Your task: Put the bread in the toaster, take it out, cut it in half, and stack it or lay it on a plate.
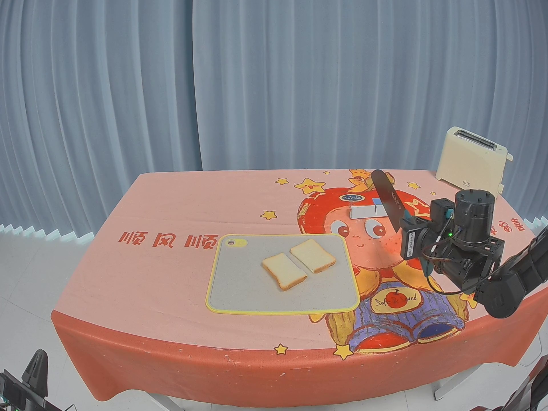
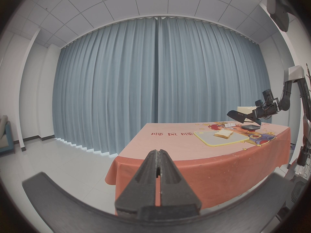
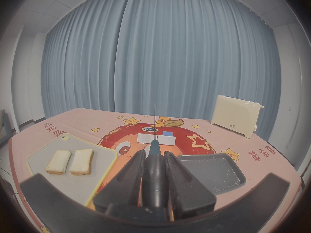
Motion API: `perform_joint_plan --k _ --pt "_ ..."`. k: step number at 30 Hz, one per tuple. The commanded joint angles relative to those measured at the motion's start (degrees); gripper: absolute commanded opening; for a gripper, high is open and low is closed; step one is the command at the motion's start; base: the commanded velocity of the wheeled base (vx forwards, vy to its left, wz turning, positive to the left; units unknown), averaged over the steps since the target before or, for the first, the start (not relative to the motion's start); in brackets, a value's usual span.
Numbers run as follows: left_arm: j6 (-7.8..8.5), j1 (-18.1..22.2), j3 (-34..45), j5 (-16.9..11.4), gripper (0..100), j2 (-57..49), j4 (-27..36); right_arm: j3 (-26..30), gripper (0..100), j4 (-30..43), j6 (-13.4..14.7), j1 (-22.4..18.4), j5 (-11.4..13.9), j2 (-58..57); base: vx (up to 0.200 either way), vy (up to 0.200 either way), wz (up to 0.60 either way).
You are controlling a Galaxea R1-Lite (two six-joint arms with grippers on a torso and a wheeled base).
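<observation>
Two bread halves (image 1: 283, 270) (image 1: 312, 256) lie side by side, slightly apart, on a grey cutting board with a yellow rim (image 1: 245, 292). My right gripper (image 1: 414, 232) hovers over the table's right side, shut on the handle of a black knife (image 1: 391, 201) whose blade angles up and back. In the right wrist view the knife handle (image 3: 155, 175) sits between the fingers, with the bread halves (image 3: 58, 161) (image 3: 82, 161) off to one side. The cream toaster (image 1: 471, 161) stands at the back right corner. My left gripper (image 2: 158, 154) is shut on nothing, low and off the table's left front.
A dark grey tray plate (image 3: 210, 172) lies under the right arm, near the table's right edge. A white block with a blue piece (image 1: 365, 209) sits behind the board. The pink printed tablecloth (image 1: 171, 212) is bare to the left of the board. Curtains hang behind.
</observation>
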Motion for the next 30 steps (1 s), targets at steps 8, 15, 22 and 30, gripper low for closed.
perform_joint_plan --k 8,15,22,30 --pt "-0.04 0.0 0.7 0.0 0 -0.9 0.0 0.7 0 -0.1 -0.4 -0.2 -0.1 1.3 0.0 0.0 0.0" --pt "-0.04 0.0 0.7 0.0 0 -0.9 0.0 0.6 0 -0.1 -0.4 -0.2 -0.1 1.3 0.0 0.0 0.0" --pt "-0.04 0.0 0.7 0.0 0 -0.9 0.0 0.3 0 -0.2 -0.4 -0.2 -0.1 1.7 0.0 0.0 0.0" --pt "-0.04 0.0 0.7 0.0 0 -0.9 0.0 0.3 0 -0.2 -0.4 -0.3 -0.1 1.8 0.0 0.0 0.0"
